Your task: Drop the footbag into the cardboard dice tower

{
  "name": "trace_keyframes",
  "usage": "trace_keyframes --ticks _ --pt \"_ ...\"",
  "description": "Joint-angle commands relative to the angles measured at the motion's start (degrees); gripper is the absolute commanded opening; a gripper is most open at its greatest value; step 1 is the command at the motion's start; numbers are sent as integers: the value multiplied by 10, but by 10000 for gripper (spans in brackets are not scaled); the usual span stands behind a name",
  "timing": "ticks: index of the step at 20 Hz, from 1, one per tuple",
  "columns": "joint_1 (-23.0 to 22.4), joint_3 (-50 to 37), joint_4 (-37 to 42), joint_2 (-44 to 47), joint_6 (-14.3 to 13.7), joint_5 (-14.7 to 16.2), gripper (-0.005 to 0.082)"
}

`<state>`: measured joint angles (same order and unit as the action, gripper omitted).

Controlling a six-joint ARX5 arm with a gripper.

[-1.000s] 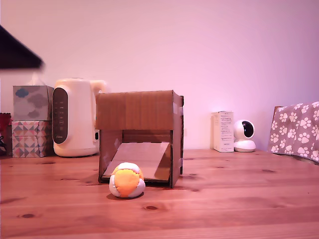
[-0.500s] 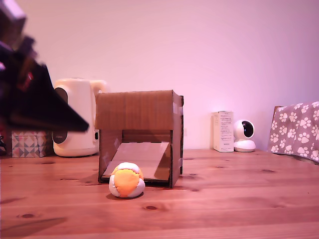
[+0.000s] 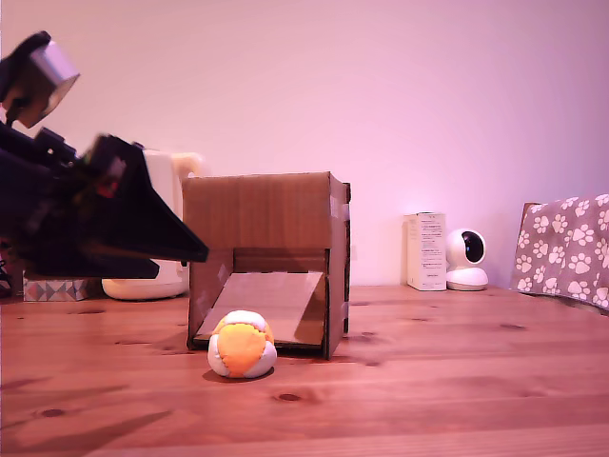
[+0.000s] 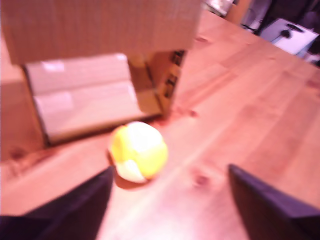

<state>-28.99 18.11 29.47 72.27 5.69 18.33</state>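
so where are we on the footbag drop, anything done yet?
Nothing done. The footbag sits on the table at the foot of the cardboard dice tower, in front of its ramp opening. In hand: the tool is open, empty, short of the footbag, jaws either side in the wrist view. Left: grasp, lift, drop into the tower.

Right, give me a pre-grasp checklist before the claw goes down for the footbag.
1. Footbag resting free on the table: ok.
2. Claw open, fingers apart: ok.
3. Claw empty: ok.
4. Footbag between the fingers: not ok; it lies ahead of the tips.
5. Cardboard dice tower upright, close behind the footbag: ok.
6. Tower's top open for the drop: cannot tell.
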Motion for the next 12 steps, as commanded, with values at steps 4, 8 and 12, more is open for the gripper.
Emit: trace_keyframes --ticks 4,8,12 --pt "0 7 56 53 -17 0 782" --pt "0 26 100 118 -30 -11 783" --pt "0 71 100 184 -32 -10 782"
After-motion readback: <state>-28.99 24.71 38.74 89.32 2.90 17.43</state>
